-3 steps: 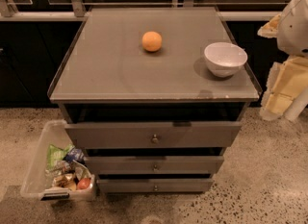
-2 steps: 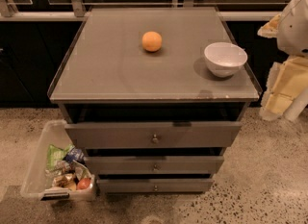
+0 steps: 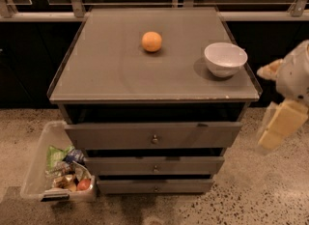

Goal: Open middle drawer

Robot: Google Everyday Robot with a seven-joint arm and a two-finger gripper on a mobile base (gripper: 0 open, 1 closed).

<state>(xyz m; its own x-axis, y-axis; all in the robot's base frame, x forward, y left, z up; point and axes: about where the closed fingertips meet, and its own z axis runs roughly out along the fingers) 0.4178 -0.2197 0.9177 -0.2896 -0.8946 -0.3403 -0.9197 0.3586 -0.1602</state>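
A grey cabinet (image 3: 120,69) has three flat-fronted drawers stacked at its front. The middle drawer (image 3: 154,165) is the second front, with a small round metal knob (image 3: 155,168), and it stands slightly forward under the taller top drawer (image 3: 153,135). The lowest, smallest drawer (image 3: 155,186) is below it. My gripper (image 3: 281,122) is at the right edge of the view, to the right of the cabinet and apart from the drawers, with pale yellowish fingers (image 3: 280,126) hanging down.
An orange (image 3: 151,41) and a white bowl (image 3: 225,59) sit on the cabinet top. A clear plastic bin (image 3: 36,166) with snack packets stands on the speckled floor at the cabinet's left. A dark railing and glass run behind.
My gripper has shifted slightly lower at the right edge. The drawers and the things on top have not moved.
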